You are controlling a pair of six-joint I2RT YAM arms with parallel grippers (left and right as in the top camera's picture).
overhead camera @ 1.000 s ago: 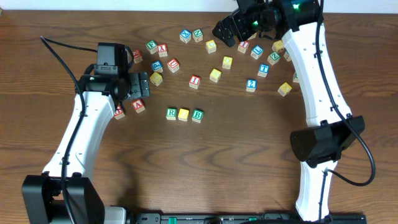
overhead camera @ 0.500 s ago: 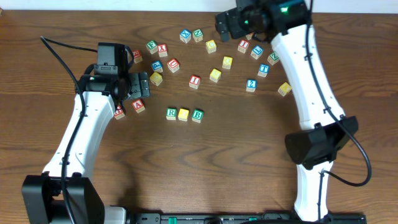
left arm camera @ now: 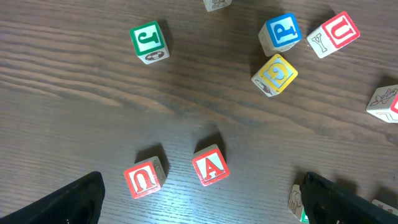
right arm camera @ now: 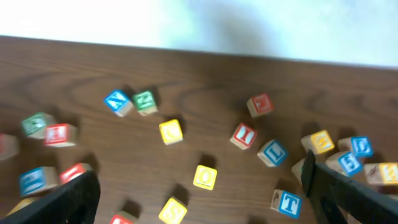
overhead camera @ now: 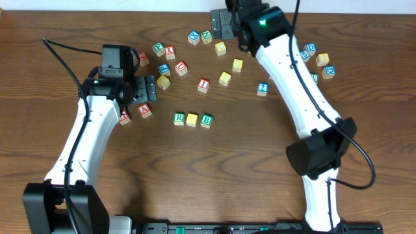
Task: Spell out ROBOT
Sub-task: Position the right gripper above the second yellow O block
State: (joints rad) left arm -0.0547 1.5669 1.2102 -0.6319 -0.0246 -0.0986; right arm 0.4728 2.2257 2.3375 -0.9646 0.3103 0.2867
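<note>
**Wooden alphabet cubes on a dark wood table, three of them set in a row: R, blank yellow, B**

On the table (overhead camera: 260,169), the green R cube (overhead camera: 179,118), a plain yellow cube (overhead camera: 192,119) and the green B cube (overhead camera: 206,120) sit side by side, with small gaps between them, in front of the loose scatter. A loose yellow cube (overhead camera: 225,78) lies behind the row, apart from it. The blue T cube (right arm camera: 288,202) shows only in the right wrist view, near a blue L (right arm camera: 272,152) and a red I (right arm camera: 244,135); overhead, the right arm covers it. The left gripper (overhead camera: 151,89) hangs with jaws spread wide and nothing between them, above a red A (left arm camera: 209,167) and a red U (left arm camera: 144,178). A green J (left arm camera: 149,42) and a blue P (left arm camera: 280,32) lie farther off. The right gripper (overhead camera: 220,25) is likewise wide apart and empty, over the table's far edge.
</note>
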